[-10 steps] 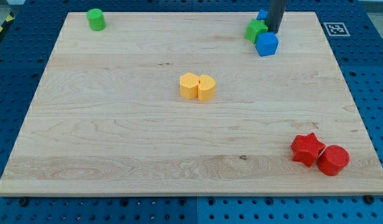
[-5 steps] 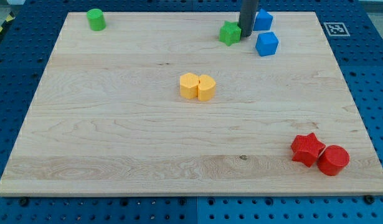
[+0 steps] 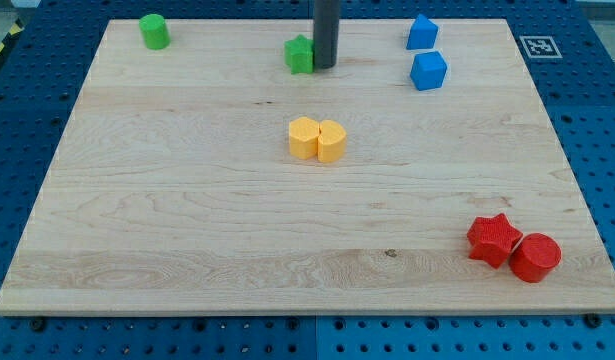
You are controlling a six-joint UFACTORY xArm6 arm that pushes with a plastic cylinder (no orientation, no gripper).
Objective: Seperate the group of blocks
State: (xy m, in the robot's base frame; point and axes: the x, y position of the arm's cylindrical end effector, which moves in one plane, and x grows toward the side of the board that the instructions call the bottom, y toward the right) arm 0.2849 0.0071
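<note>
My tip [image 3: 325, 66] is near the view's top, touching the right side of a green star-shaped block [image 3: 300, 54]. To its right, well apart from it, stand two blue blocks: one of unclear shape [image 3: 421, 32] at the board's top edge and a blue cube [image 3: 428, 71] just below it, with a small gap between them. The rod rises out of the view's top.
A green cylinder [image 3: 154, 31] sits at the top left corner. Two yellow blocks [image 3: 317, 139] touch each other at the centre. A red star [image 3: 493, 239] and a red cylinder [image 3: 535, 257] touch at the bottom right. A marker tag [image 3: 539, 45] lies beside the wooden board [image 3: 187, 200].
My tip has slid towards the view's left along the top, pushing the green star away from the two blue blocks. The blue blocks have stayed put in the last half second.
</note>
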